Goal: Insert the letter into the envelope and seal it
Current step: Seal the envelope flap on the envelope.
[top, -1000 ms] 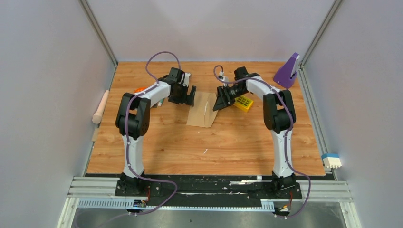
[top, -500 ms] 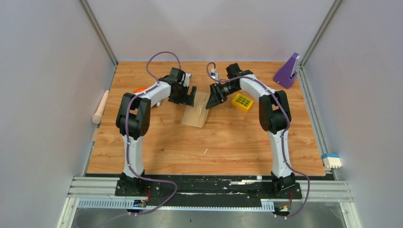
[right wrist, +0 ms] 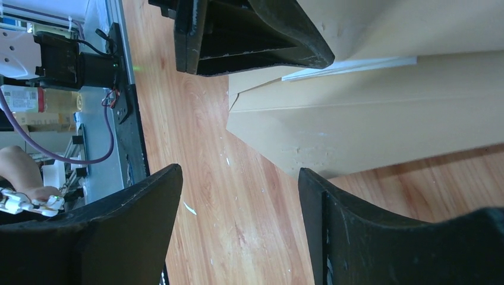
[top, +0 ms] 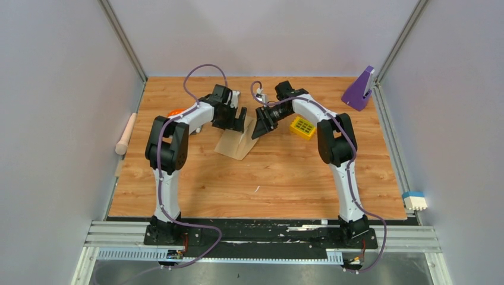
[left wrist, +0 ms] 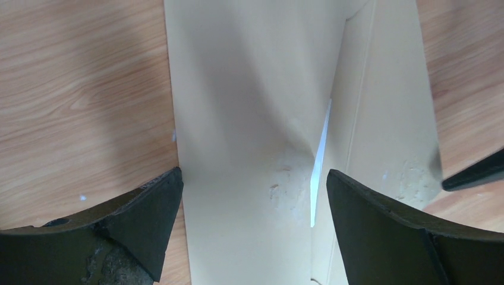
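Note:
The tan envelope [top: 233, 145] lies on the wooden table between my two grippers, slightly skewed. In the left wrist view the envelope [left wrist: 249, 119] runs under my open left gripper [left wrist: 252, 199], its flap folded over on the right. A thin white sliver of the letter [left wrist: 321, 148] shows at the flap's edge; the rest of the sheet is hidden inside. My left gripper [top: 238, 120] hovers over the envelope's far end. My right gripper [top: 261, 123] is just right of it, open over bare wood [right wrist: 241, 196], with the envelope [right wrist: 368, 119] and the letter's edge [right wrist: 350, 66] beyond its fingertips.
A yellow block [top: 303, 127] lies right of the right gripper. A purple stand [top: 359, 89] is at the back right corner. A wooden roller [top: 126, 133] rests at the left edge, and an orange object [top: 173, 112] sits behind the left arm. A white-and-blue piece [top: 414, 200] lies off the table's right side.
The right gripper has swept left toward the left gripper. The envelope has slid left, turned a little, and looks narrower. The left arm has stayed put.

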Robot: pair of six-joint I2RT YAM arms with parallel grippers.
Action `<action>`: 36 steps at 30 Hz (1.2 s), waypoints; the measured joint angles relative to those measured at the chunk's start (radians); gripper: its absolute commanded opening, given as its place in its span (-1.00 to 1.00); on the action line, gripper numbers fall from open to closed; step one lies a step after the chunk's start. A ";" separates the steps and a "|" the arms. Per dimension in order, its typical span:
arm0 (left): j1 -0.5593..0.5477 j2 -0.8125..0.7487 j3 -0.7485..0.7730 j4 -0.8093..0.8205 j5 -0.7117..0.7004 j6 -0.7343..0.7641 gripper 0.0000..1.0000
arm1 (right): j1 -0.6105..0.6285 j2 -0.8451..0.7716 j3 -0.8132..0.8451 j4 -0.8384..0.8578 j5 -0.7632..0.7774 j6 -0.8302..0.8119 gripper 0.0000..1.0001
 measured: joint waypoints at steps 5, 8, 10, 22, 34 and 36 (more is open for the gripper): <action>0.047 -0.009 -0.019 0.043 0.117 -0.024 0.97 | -0.003 -0.002 -0.004 -0.002 0.002 -0.007 0.48; 0.086 -0.021 -0.045 0.061 0.177 -0.041 0.97 | -0.013 -0.018 -0.021 -0.008 0.002 -0.008 0.48; 0.105 -0.029 -0.064 0.075 0.206 -0.051 0.96 | -0.027 -0.040 -0.039 -0.008 0.002 -0.011 0.48; 0.150 -0.042 -0.156 0.237 0.352 -0.129 0.81 | -0.119 -0.204 -0.324 0.047 -0.024 -0.013 0.43; 0.152 -0.038 -0.269 0.425 0.597 -0.214 0.79 | -0.052 -0.204 -0.415 0.126 -0.050 0.014 0.44; 0.152 -0.038 -0.286 0.449 0.621 -0.226 0.79 | -0.049 -0.204 -0.415 0.138 -0.053 0.024 0.44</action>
